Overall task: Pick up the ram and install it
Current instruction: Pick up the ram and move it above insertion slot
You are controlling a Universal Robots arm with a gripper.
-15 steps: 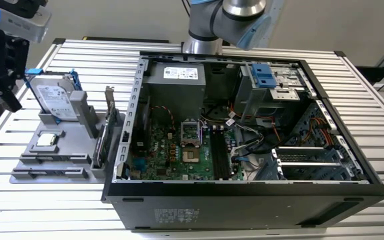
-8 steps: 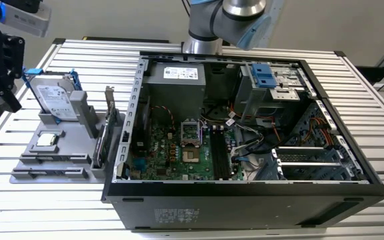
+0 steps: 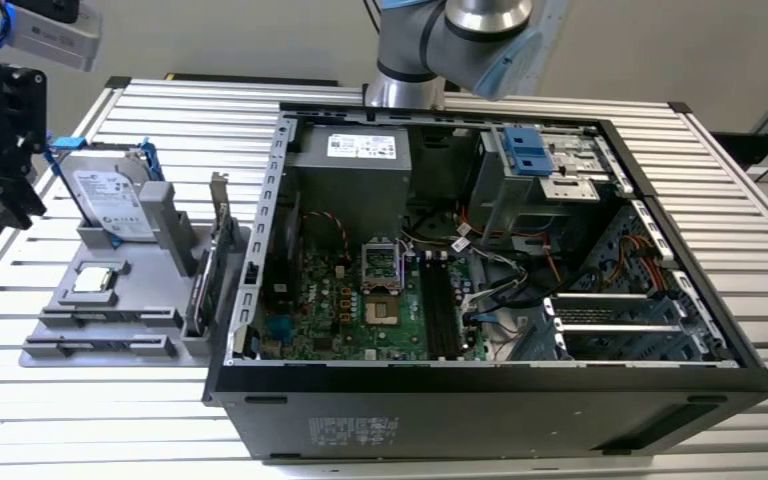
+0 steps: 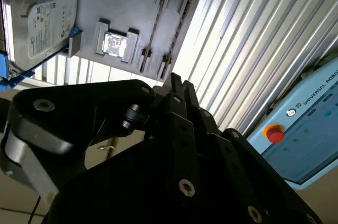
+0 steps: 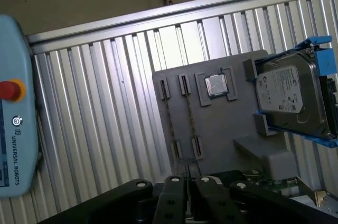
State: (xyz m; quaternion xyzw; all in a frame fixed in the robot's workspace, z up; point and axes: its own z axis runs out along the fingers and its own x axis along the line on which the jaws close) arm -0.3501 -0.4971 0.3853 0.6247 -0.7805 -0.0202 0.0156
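Black gripper (image 3: 11, 195) hangs at the exterior view's left, apart from a grey plastic holder tray (image 3: 91, 300); its fingers (image 5: 171, 195) are open, holding nothing; the ram (image 5: 170, 121), a thin dark circuit-board stick, stands on edge in a slot of that tray, clear of the gripper, a similar strip beside it; the tray also holds a silver hard drive in a blue frame (image 3: 104, 195) and a small square chip (image 3: 95, 281); rightward, an open black computer case (image 3: 491, 400) holds a green motherboard (image 3: 357, 300); the first wrist view adds a pale blue pendant with a red button (image 5: 10, 91).
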